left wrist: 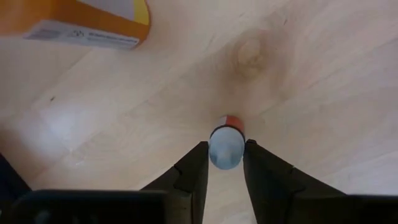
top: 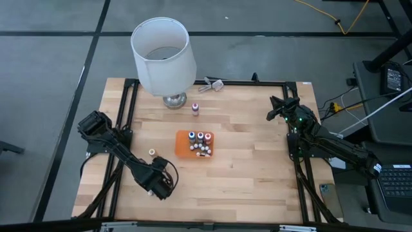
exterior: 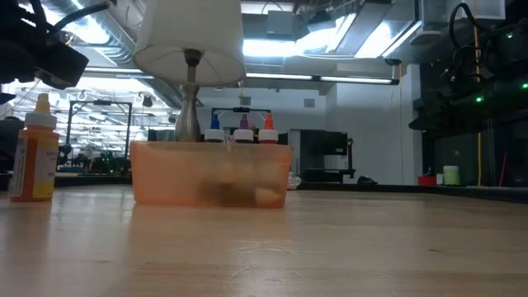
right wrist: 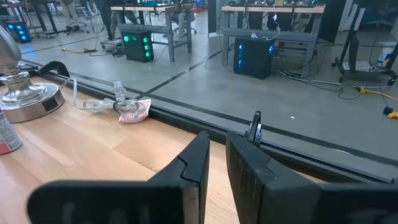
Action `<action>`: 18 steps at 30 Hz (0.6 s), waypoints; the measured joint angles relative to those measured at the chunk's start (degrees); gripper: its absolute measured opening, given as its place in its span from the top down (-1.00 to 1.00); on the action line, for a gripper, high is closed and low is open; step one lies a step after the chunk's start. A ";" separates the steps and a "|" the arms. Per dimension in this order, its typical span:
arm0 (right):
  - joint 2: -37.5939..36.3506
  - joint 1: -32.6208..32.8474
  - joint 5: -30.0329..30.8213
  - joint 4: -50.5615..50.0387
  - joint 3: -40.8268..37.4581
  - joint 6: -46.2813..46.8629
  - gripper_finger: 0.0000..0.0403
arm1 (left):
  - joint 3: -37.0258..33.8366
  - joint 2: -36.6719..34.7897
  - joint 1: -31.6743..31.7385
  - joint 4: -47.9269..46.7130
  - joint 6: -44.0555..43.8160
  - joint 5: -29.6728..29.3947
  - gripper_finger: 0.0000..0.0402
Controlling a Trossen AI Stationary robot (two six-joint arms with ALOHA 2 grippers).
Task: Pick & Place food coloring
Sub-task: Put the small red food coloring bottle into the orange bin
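We see the left tool (left wrist: 225, 167) low in the lower left of the high view, fingers (left wrist: 193, 171) narrowed on one food coloring bottle (left wrist: 226, 147) with a whitish cap and red-orange body, standing on the wooden surface (top: 257, 167). The right tool (right wrist: 214, 163) waits at the right edge of the surface, fingers pressed together, gripping nothing. At frame centre the orange tray (top: 182, 145) carries three upright bottles (top: 200, 136) along its upper side and several lying ones (top: 202, 151) below them. One bottle (top: 152, 153) stands left of the tray, another purple bottle (top: 195, 108) sits upper centre beside the lamp (top: 163, 55). In the low view an orange bottle (exterior: 35, 153) stands at far left
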 joint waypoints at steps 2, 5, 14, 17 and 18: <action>-0.02 0.00 0.00 0.00 0.00 0.00 0.71 | 0.00 0.00 0.06 -0.01 0.00 0.02 0.52; -0.01 -0.01 0.00 0.01 0.00 0.00 0.71 | 0.00 0.00 0.39 -0.07 0.02 0.06 0.48; -0.01 -0.01 0.00 0.01 0.00 0.00 0.71 | 0.00 0.00 1.51 -0.16 2.52 -1.12 0.25; -0.01 -0.02 0.00 0.00 0.00 0.00 0.71 | 0.00 0.00 1.53 -0.16 2.89 -0.90 0.19; -0.02 -0.02 0.00 0.02 0.00 0.00 0.71 | 0.00 -0.01 1.53 -0.15 2.85 -0.74 0.19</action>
